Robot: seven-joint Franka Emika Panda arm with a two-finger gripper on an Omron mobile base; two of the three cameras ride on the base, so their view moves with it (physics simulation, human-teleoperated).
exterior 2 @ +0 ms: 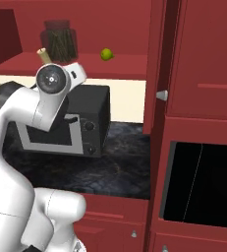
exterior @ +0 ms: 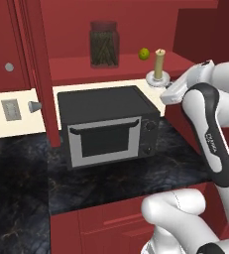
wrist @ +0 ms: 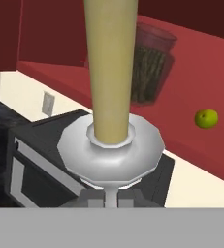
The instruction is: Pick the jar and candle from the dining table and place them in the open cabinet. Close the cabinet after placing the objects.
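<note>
The candle (wrist: 111, 72), a pale yellow stick in a round white saucer (wrist: 111, 151), stands upright right in front of the hand camera. My gripper (wrist: 111, 197) is shut on the saucer's small handle. From the left base view the candle (exterior: 159, 63) hovers at the front right edge of the open cabinet's red shelf (exterior: 71, 68), with my gripper (exterior: 161, 85) just below and right of it. The jar (exterior: 104, 44) of dark sticks stands farther back on that shelf, also visible as the jar (exterior 2: 61, 42) and the jar (wrist: 150, 65). The dining table is out of view.
A small green ball (exterior: 144, 53) lies on the shelf between jar and candle. A black microwave (exterior: 106, 126) sits on the marbled counter (exterior: 17, 173) right below the shelf. The open cabinet door (exterior: 39, 74) stands edge-on at left. A dark oven front (exterior 2: 203, 182) is at right.
</note>
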